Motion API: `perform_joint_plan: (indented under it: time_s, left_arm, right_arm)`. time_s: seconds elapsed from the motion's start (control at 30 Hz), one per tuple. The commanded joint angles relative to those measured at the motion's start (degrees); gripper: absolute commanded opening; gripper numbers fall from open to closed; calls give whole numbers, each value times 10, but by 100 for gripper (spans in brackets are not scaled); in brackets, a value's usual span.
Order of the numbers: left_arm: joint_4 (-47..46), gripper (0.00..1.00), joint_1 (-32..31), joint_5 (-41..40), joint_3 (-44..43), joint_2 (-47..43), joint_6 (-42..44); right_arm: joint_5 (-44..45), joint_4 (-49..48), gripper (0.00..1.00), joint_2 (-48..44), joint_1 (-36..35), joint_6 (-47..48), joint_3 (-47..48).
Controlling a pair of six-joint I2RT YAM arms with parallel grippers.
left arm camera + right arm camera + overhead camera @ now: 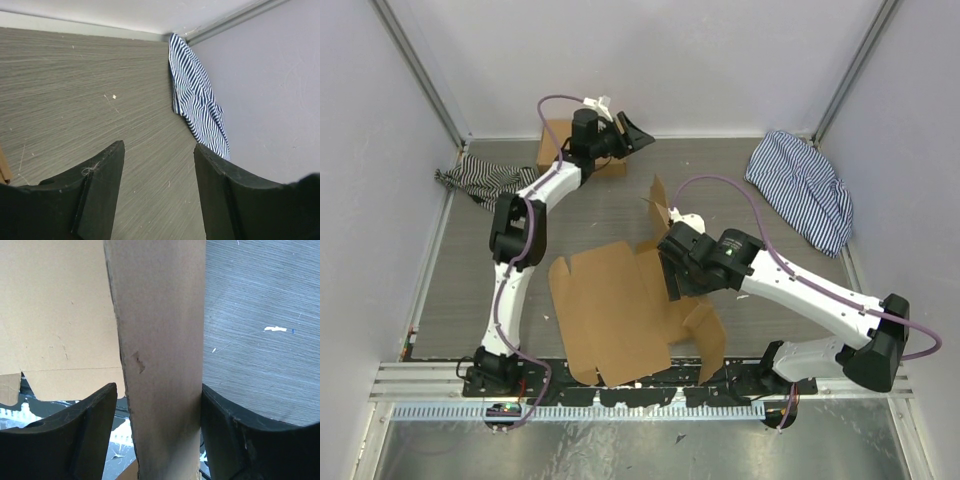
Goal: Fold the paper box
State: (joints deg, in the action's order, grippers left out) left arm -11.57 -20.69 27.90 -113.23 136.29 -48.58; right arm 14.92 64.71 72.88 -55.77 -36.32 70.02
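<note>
Top: right gripper [672, 282] low over box [620, 325]; sheet lies flat near centre, right flaps raised. Left gripper [632, 133] far, well apart from it, so right is your nearer arm.
Left wrist: jaws apart, empty, facing cloth [200, 100].
Right wrist: jaws apart astride upright flap [160, 315], not clamped.

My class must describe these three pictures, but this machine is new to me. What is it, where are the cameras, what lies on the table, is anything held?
This is a robot: a left arm and a right arm, bolted to a table. One picture looks down from above; the others come from wrist cameras. On the table lie an unfolded paper box, a second cardboard box, a blue striped cloth and a dark striped cloth. The left fingers are open and empty. A cardboard flap stands between the right fingers; whether they squeeze it is unclear.
</note>
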Motion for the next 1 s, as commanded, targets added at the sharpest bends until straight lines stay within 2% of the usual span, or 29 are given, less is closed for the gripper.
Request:
perform_joint_plan:
  time_s: [0.0, 0.1, 0.23, 0.5, 0.73, 0.97]
  left_arm:
    - [-24, 63, -4, 54, -48, 25, -21]
    - [-39, 56, -11, 95, -41, 31, -21]
    - [-40, 52, -25, 137, -1, 16, 23]
    - [-109, 45, -29, 158, 122, -20, 38]
    - [-195, 35, -24, 181, 171, -25, -5]
    - [-211, 27, -5, 210, 220, -62, -9]
  right_arm:
    - [6, 2, 69, 5, -4, -4, 25]
    - [3, -2, 69, 7, -4, -4, 22]
    - [1, -6, 69, 11, -3, -3, 20]
    - [-3, -15, 69, 13, -4, 5, 18]
    - [3, -11, 69, 20, -4, 13, 11]
    - [7, -9, 69, 14, -3, 14, 15]
